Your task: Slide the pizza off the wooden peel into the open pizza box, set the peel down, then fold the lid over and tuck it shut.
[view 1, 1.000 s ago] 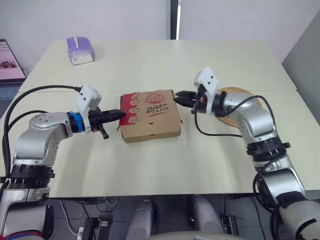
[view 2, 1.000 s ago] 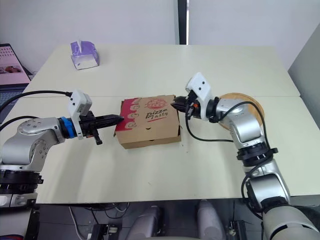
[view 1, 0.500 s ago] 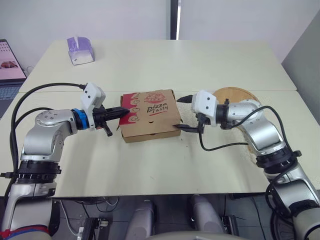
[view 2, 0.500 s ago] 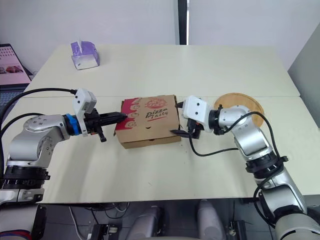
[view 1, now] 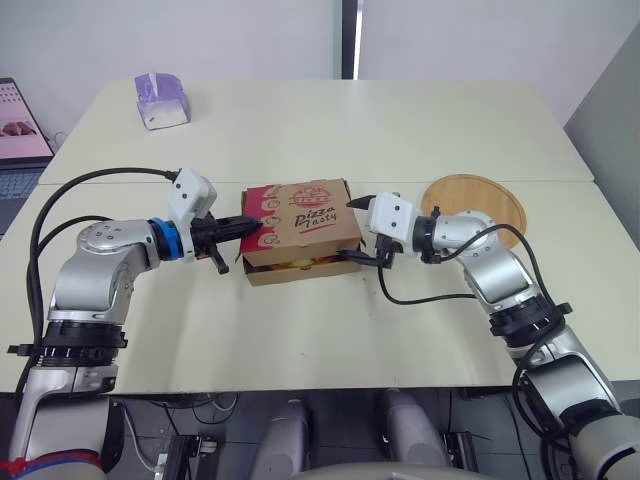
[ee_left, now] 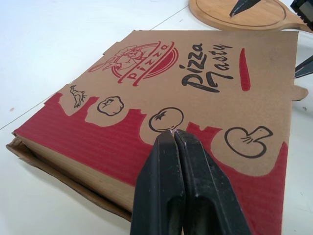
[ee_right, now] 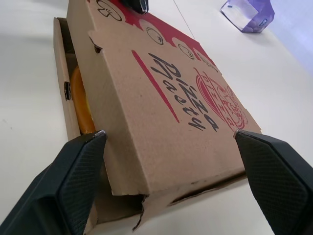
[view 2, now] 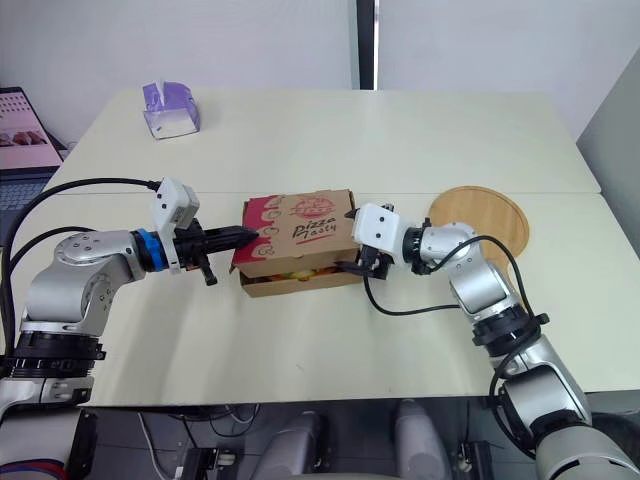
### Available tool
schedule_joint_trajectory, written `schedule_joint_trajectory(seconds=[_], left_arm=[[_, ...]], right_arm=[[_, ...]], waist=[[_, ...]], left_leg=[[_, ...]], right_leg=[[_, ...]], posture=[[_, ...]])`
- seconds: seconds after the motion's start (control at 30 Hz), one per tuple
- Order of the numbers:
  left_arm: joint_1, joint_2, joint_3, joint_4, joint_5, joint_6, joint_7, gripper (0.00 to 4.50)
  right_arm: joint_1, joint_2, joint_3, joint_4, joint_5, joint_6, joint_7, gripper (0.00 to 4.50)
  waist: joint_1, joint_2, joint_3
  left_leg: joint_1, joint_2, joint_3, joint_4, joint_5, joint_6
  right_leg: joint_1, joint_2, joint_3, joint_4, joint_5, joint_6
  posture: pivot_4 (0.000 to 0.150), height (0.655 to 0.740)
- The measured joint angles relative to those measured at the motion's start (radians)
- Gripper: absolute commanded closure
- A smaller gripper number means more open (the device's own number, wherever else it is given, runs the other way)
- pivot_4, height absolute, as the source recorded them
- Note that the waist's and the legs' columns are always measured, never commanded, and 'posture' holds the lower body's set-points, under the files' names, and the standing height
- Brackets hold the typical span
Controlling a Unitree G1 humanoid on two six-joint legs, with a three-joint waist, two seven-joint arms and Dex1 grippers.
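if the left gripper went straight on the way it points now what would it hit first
The lid of the pizza box. The left gripper, jaws shut, points low across the lid's red-printed edge, its tip by the tomato drawing. It may already be touching the cardboard; depth is unclear.

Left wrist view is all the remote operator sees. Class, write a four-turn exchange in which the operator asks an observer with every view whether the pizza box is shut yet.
Operator: Is the lid tucked shut?
Observer: No. At the front the lid stands raised off the base, and the pizza shows in the gap.
Operator: What is the right gripper doing?
Observer: The right gripper is open, one finger by each corner of the lid's right side.
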Motion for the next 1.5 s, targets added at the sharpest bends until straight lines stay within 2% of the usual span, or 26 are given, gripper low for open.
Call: schedule_joint_trajectory(seconds=[0.4,0.53,0.67,0.8,1.0,1.27,1.5], left_arm=[[0.041,-0.016,-0.018,0.003,0.05,-0.05,0.006,4.5],[0.034,-0.021,-0.018,0.011,0.059,-0.054,0.005,4.5],[0.022,-0.021,-0.018,0.025,0.063,-0.057,0.004,4.5],[0.011,-0.021,-0.018,0.047,0.065,-0.07,0.001,4.5],[-0.008,-0.023,-0.018,0.071,0.082,-0.088,-0.001,4.5],[-0.015,-0.026,-0.018,0.085,0.091,-0.096,-0.016,4.5],[-0.015,-0.033,-0.018,0.085,0.107,-0.1,-0.017,4.5]], right_arm=[[0.051,0.007,-0.003,-0.015,0.004,0.028,-0.005,0.02],[0.065,0.007,-0.083,-0.055,0.138,0.114,0.042,0.02],[0.038,-0.042,-0.163,-0.008,0.197,0.13,0.071,0.89],[-0.007,-0.094,-0.196,0.12,0.166,0.082,0.065,2.27],[-0.012,-0.108,-0.115,0.256,0.045,-0.068,0.072,4.48],[-0.014,0.046,-0.071,0.232,0.053,-0.055,0.087,4.48],[-0.018,0.041,-0.079,0.225,0.061,-0.032,0.088,4.48]], waist=[[0.0,0.0,0.0],[0.001,0.0,0.0],[0.001,0.0,0.0],[0.001,0.0,0.0],[-0.005,0.0,0.0],[-0.009,0.0,0.0],[-0.007,0.0,0.0]], left_leg=[[0.001,0.0,0.0,0.0,0.0,0.0],[0.001,0.0,0.0,0.0,0.0,0.0],[0.001,0.0,0.0,0.0,0.0,0.0],[0.001,0.0,0.001,0.0,0.0,0.0],[0.001,0.0,0.003,0.0,0.0,0.0],[0.001,0.0,0.001,0.0,0.0,0.0],[0.001,0.0,0.001,0.0,0.0,0.0]], right_leg=[[0.001,0.0,0.0,0.0,0.0,0.0],[0.001,0.0,0.0,0.0,0.0,0.0],[0.001,0.0,0.0,0.0,0.0,0.0],[0.001,0.0,0.0,0.0,0.0,0.0],[0.0,0.0,0.001,0.001,0.0,0.0],[0.0,0.0,0.001,0.001,0.0,0.0],[0.0,0.0,0.001,0.001,0.0,0.0]], posture=[[0.15,0.74],[0.15,0.74],[0.15,0.74],[0.15,0.74],[0.15,0.74],[0.15,0.74],[0.15,0.74]])
